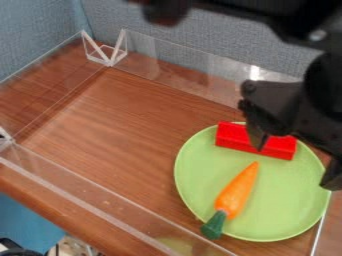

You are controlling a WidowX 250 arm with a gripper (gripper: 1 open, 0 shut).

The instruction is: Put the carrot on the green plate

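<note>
The orange carrot lies on the green plate, its dark green stub pointing toward the plate's front edge. My black gripper hangs above the plate's far right part, tilted downward. Its jaws stand wide open with nothing between them. One finger is over the red block and the other sits near the right edge of the picture. The gripper is apart from the carrot, up and to the right of it. The arm hides part of the plate's right rim.
A red rectangular block rests on the plate's far edge, partly under the gripper. Low clear plastic walls ring the wooden table. A small clear plastic brace sits at the back left corner.
</note>
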